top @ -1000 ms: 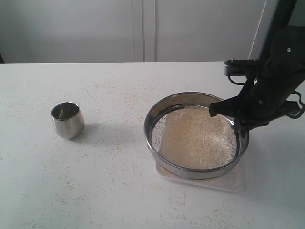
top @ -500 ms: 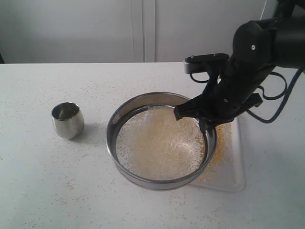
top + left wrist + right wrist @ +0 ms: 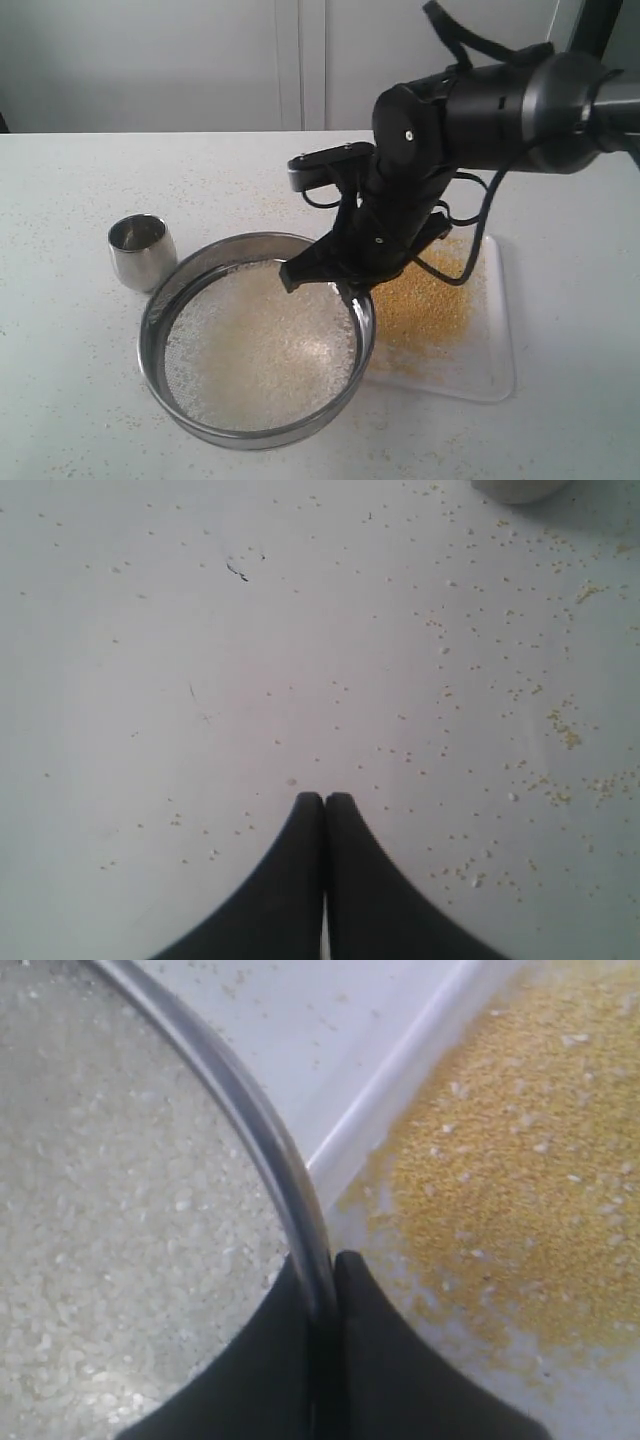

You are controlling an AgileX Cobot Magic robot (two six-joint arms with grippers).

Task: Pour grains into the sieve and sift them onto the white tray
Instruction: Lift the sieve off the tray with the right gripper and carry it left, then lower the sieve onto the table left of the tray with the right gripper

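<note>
The right claw (image 3: pixel 347 289) is pinching the right-hand rim of the sieve (image 3: pixel 255 438), one finger inside the steel ring and one outside. Just left of it, whitish grains (image 3: pixel 255 345) lie spread over the mesh. Just right of it, fine yellow grains (image 3: pixel 425 305) lie in a loose heap on the white tray (image 3: pixel 492 372). The sieve sits mostly left of the tray, with only its right edge at the tray's left rim. Whether it rests on the table (image 3: pixel 80 400) or hangs just above it cannot be told. A steel cup (image 3: pixel 142 252) stands apart, left and a little farther back. The left claw (image 3: pixel 324 800) is pressed together with nothing in it, over bare table dotted with stray grains. The sifting looks largely done. With most of the mesh off the tray, any shake here would likely drop fines onto the table, so the ring should be kept level and quiet. A one-sided pinch on a thin rim invites tipping, so hold firm and bring the sieve to rest on the table, left of the tray.
</note>
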